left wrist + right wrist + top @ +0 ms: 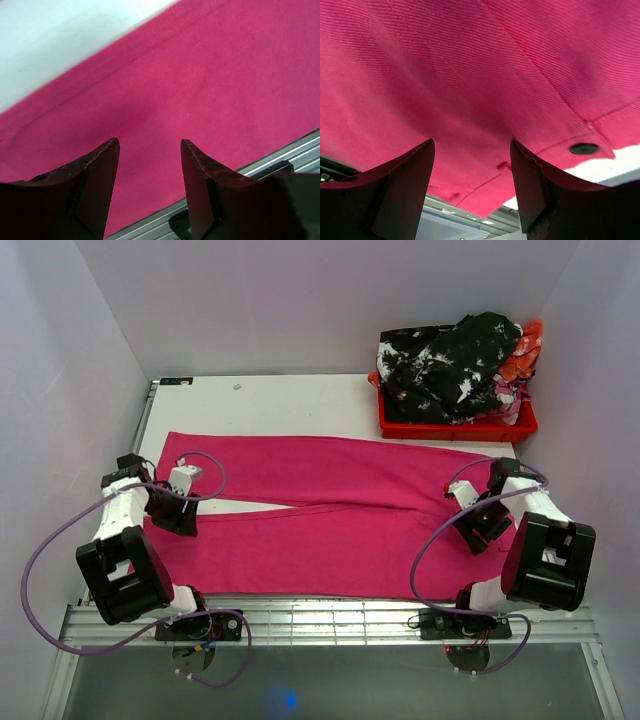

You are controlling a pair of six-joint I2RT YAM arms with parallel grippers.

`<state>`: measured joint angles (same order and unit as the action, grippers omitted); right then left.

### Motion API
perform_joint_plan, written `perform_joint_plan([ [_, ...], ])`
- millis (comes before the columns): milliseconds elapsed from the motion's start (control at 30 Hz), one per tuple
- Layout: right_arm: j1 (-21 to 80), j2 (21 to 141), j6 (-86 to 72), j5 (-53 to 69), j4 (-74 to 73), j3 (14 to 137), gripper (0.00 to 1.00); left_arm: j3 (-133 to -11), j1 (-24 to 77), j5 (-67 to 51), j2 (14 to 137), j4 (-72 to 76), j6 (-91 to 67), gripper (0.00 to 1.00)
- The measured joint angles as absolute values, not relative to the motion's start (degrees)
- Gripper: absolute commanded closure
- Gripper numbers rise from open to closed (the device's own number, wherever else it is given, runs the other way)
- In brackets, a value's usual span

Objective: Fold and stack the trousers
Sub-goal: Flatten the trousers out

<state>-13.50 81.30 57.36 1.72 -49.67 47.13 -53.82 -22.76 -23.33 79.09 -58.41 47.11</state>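
The magenta-pink trousers [320, 515] lie spread flat across the white table, legs running to the left and waist at the right. My left gripper [183, 518] hovers open over the near leg's end; the left wrist view shows pink cloth [200, 90] between and beyond the open fingers. My right gripper [478, 528] hovers open over the waist end; the right wrist view shows the waistband [485, 85] with a dark button [583, 148] and the waist corner near the table's front edge. Neither gripper holds cloth.
A red plastic crate [455, 425] heaped with black-and-white patterned and orange clothes stands at the back right. A metal rail [330, 620] runs along the table's front edge, also visible in the left wrist view [280, 160]. White walls close in on both sides.
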Motion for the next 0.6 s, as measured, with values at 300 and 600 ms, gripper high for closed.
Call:
perform_joint_plan([
  [300,-14.09,84.29,56.55,5.82,-47.51,49.04,0.09,-56.21,-22.76,-26.98,79.26,-59.66,50.15,0.27],
  [600,-20.71,76.29,47.48,21.23,-50.06,73.32,0.08,-71.83,-24.29,-35.86,79.18,-44.47,43.51,0.02],
])
